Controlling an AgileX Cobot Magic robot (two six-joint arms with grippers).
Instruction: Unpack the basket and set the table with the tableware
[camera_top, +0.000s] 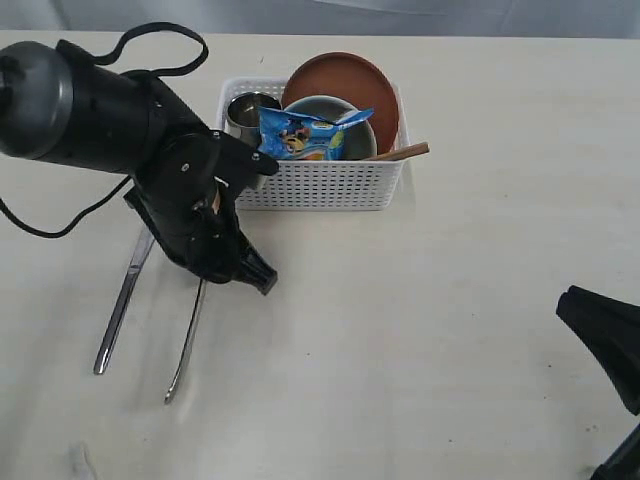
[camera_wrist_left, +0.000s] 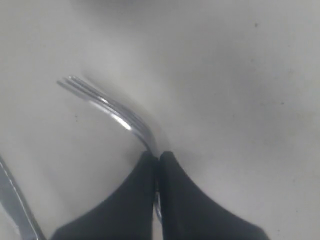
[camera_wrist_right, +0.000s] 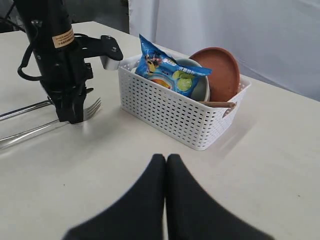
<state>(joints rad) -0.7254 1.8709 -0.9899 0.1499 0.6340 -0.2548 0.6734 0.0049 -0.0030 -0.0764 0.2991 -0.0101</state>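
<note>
Fork (camera_wrist_left: 117, 112) lies along the table (camera_top: 450, 330) beside the knife (camera_top: 122, 305), tines toward the basket (camera_top: 320, 185) and handle running away, its neck clamped in the left gripper (camera_wrist_left: 159, 157), while the right gripper (camera_wrist_right: 166, 162), closed and empty, waits well apart.

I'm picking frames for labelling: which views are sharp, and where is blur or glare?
Exterior view: sharp, evenly lit. Left wrist view: soft overall, glare streaks on the fork, left gripper blurred. Right wrist view: basket crisp, right gripper out of focus.
</note>
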